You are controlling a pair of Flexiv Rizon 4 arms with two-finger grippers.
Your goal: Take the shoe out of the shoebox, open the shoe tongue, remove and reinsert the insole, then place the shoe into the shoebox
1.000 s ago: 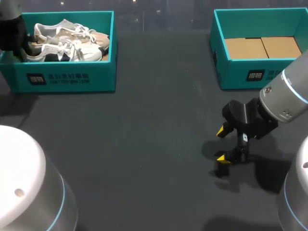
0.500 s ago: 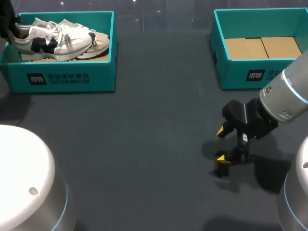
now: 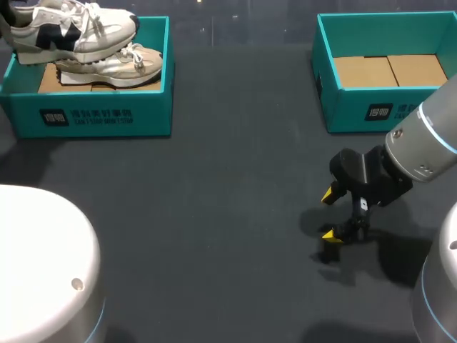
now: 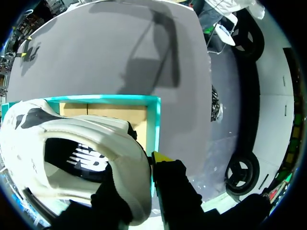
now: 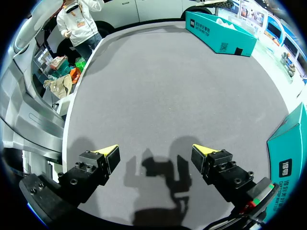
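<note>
Risen above the shoebox [image 3: 100, 118], white-navy shoe [image 3: 71, 32] sits clamped in left tool [image 4: 144, 177]; right tool [image 3: 329, 214] wide.

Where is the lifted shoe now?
Head view, far left: the white shoe hangs above the left shoebox, over the second shoe, held by the left gripper.

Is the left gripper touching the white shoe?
Touching. The left wrist view shows the left gripper pinching the white shoe at its heel, one finger on each side.
</note>
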